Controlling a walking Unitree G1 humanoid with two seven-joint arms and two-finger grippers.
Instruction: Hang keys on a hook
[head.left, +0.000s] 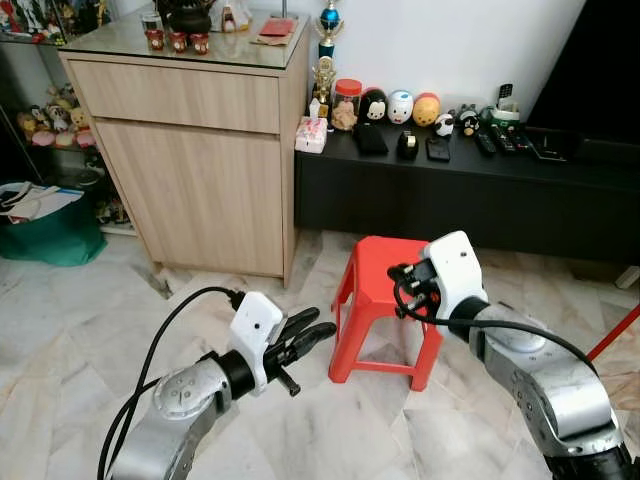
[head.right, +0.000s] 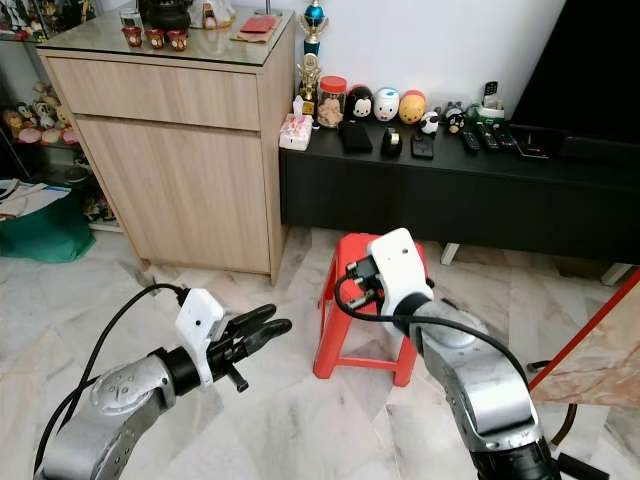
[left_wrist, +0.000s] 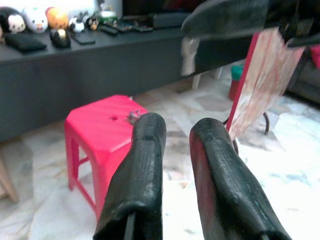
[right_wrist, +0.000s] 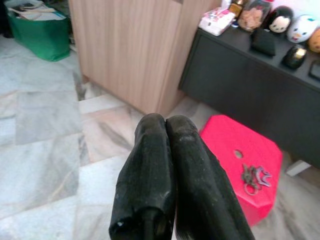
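Observation:
A bunch of metal keys (right_wrist: 254, 177) lies on the seat of a red plastic stool (head.left: 372, 262), beside the seat's centre hole. My right gripper (right_wrist: 166, 122) hovers over the stool's left side, shut with nothing between its fingers, a little short of the keys. Its white wrist (head.left: 450, 270) covers part of the seat in the eye views. To the left of the stool and lower, my left gripper (head.left: 316, 331) is open and empty, pointing at the stool. The keys (left_wrist: 133, 116) also appear as a small grey lump in the left wrist view.
A tall wooden cabinet (head.left: 200, 160) stands at the back left, joined by a low black console (head.left: 470, 195) with toys and remotes. A green bag (head.left: 50, 235) sits far left. A red-edged board (head.right: 600, 340) leans at the right. Marble floor (head.left: 60, 340) lies all around.

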